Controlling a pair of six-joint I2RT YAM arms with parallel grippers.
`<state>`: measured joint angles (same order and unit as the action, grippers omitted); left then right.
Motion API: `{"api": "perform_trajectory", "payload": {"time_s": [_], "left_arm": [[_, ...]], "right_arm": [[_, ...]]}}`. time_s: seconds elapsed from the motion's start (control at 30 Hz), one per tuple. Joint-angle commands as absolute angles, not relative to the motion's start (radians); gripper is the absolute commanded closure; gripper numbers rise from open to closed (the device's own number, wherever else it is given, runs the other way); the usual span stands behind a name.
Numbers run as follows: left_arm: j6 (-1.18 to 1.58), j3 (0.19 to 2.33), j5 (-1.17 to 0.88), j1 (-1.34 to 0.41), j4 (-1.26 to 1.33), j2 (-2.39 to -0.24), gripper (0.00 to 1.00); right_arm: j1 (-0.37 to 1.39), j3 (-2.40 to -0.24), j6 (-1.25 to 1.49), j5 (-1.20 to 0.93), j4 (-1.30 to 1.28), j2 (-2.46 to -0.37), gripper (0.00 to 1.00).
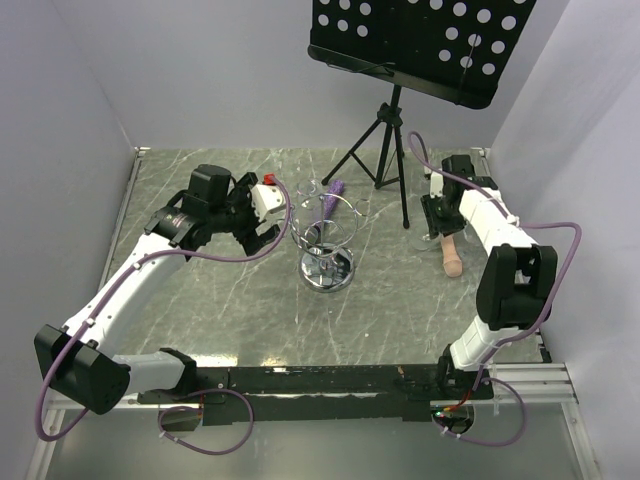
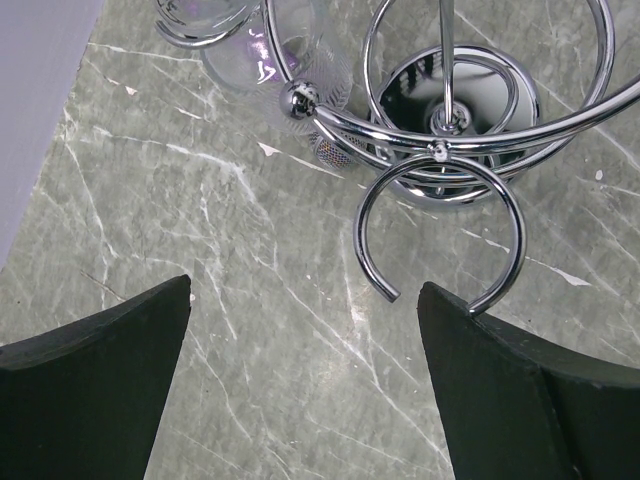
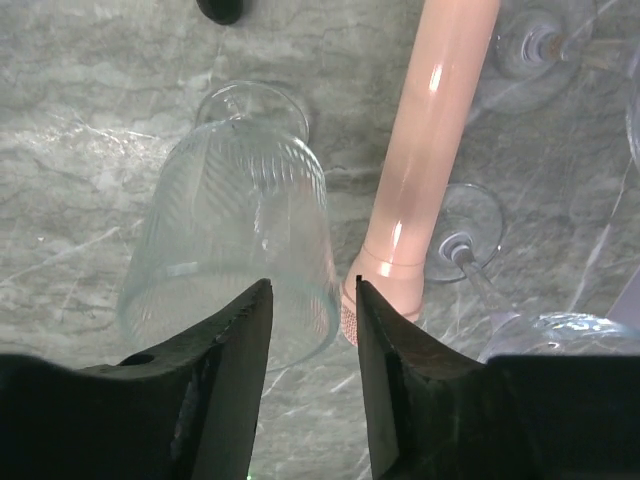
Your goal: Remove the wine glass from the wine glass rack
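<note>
The chrome wine glass rack (image 1: pixel 326 262) stands mid-table. A clear ribbed wine glass (image 1: pixel 309 193) hangs on its far side, and a purple microphone lies on the table behind the rack. My left gripper (image 1: pixel 262 222) is open and empty just left of the rack. In the left wrist view an empty wire loop (image 2: pixel 440 228) lies ahead of the wide-apart fingers (image 2: pixel 500 390), touching the right one, with the hanging glass (image 2: pixel 285 55) at the top. My right gripper (image 1: pixel 437 222) is open over another ribbed glass (image 3: pixel 235 240), whose rim edge lies between the fingers.
A black tripod music stand (image 1: pixel 392 120) stands at the back right. A pink cylinder (image 3: pixel 432 150) lies beside the right gripper, also seen from above (image 1: pixel 451 255). Further stemmed glasses (image 3: pixel 468 232) lie to its right. Grey walls enclose the table on three sides.
</note>
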<state>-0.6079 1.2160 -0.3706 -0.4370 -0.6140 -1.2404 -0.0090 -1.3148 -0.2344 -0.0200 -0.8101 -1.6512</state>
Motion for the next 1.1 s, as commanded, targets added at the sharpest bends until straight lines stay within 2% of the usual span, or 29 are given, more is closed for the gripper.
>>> {"api": "perform_trajectory", "payload": {"time_s": [0.0, 0.7, 0.93, 1.0, 1.07], "left_arm": [[-0.603, 1.249, -0.376, -0.431, -0.610, -1.236, 0.00], [-0.623, 1.267, -0.361, -0.433, -0.632, -1.229, 0.00], [-0.626, 1.258, -0.347, -0.433, -0.666, -1.194, 0.00], [-0.626, 1.255, -0.348, -0.433, -0.681, -1.177, 0.00], [-0.624, 1.253, -0.360, -0.433, -0.696, -1.157, 0.00]], "right_arm": [[-0.006, -1.384, -0.206, -0.038, -0.801, -1.654, 0.53], [-0.006, -1.428, -0.178, -0.097, -0.810, -1.578, 0.42], [-0.006, -1.424, -0.204, -0.129, -0.827, -1.496, 0.29], [-0.005, -1.422, -0.245, -0.168, -0.837, -1.467, 0.17], [0.018, -1.420, -0.274, -0.215, -0.845, -1.441, 0.01]]}}
